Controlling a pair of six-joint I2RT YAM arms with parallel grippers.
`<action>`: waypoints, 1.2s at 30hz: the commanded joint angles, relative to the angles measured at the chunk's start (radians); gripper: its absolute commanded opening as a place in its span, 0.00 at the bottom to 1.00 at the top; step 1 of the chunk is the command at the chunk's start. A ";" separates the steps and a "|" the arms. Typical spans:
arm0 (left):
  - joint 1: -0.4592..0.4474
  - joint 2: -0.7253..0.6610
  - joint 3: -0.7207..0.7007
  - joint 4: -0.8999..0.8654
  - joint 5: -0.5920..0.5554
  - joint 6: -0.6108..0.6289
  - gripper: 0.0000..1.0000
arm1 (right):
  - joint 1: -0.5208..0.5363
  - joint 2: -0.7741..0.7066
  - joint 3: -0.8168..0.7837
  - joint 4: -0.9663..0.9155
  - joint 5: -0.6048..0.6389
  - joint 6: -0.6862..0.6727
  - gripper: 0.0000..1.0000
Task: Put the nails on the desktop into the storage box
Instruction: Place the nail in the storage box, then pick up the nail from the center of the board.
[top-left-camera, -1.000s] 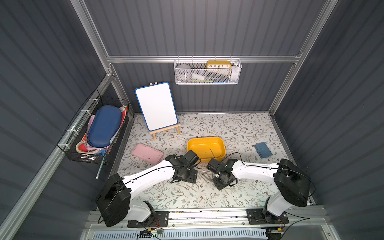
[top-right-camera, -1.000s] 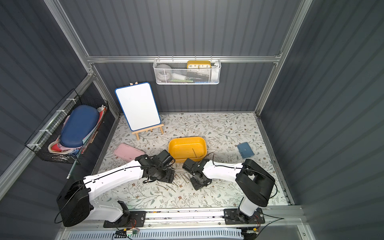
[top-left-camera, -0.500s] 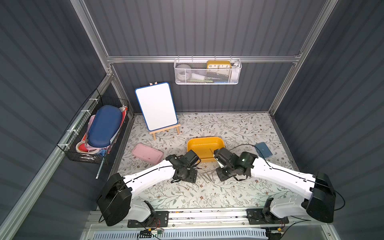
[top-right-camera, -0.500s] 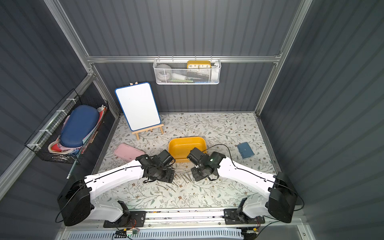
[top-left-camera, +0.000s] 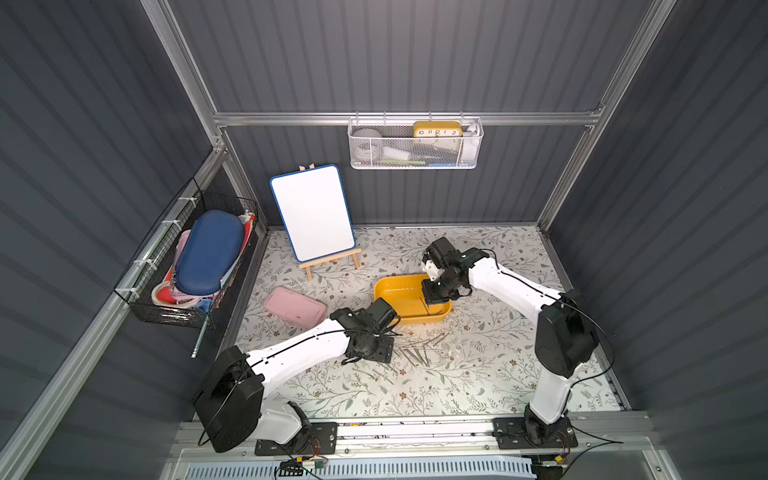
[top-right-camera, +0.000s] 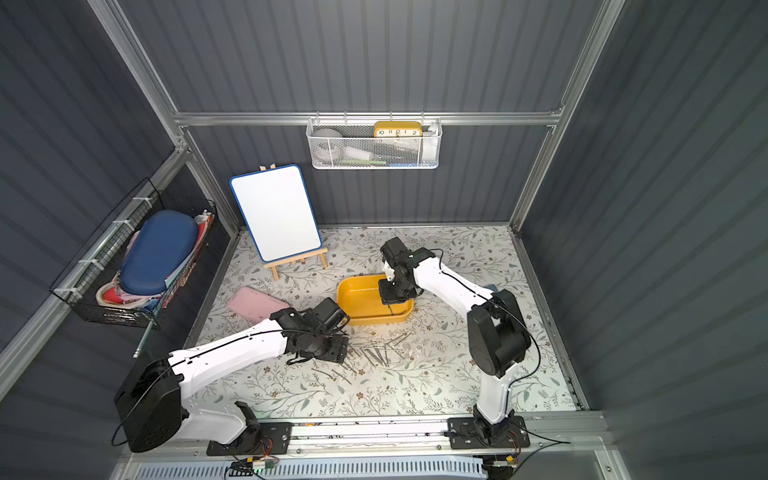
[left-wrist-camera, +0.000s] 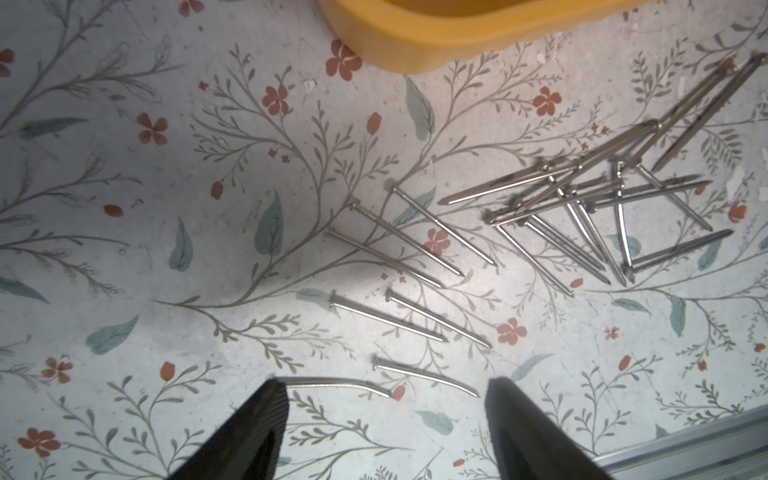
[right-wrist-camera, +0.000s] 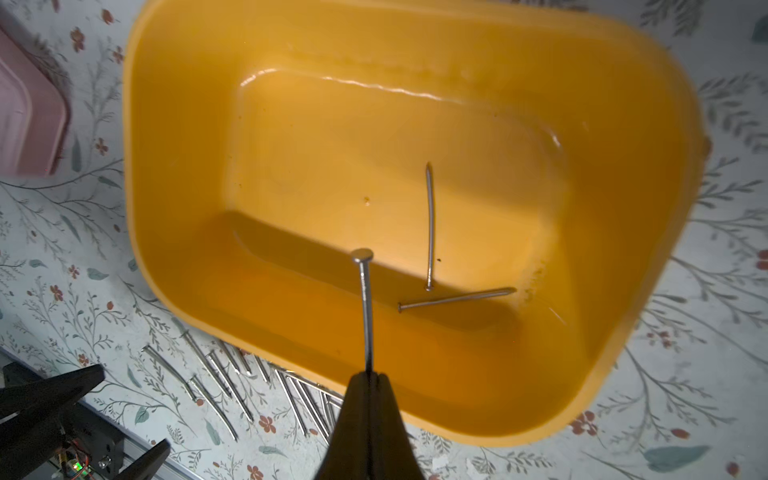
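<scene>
Nr storage box (top-left-camera: 409, 318): pink case (top-left-camera: 295, 306), whiteboard (top-left-camera: 313, 212) & nails (top-left-camera: 419, 353).

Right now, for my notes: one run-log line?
right jaws: shut on nail, over storage box | left jaws: open, above nails on desktop | lying inside: two nails

Top views overhead, wrist views close above desktop (left-wrist-camera: 104, 270)
</scene>
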 joint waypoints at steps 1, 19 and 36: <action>0.011 0.006 0.005 0.002 0.000 0.025 0.80 | -0.014 0.028 -0.030 0.024 -0.080 0.005 0.00; 0.021 0.025 -0.008 0.028 0.009 0.037 0.81 | -0.063 0.150 -0.004 0.077 -0.096 0.046 0.19; 0.081 -0.010 0.007 0.074 -0.003 0.054 0.84 | 0.056 -0.572 -0.579 0.140 -0.115 -0.108 0.37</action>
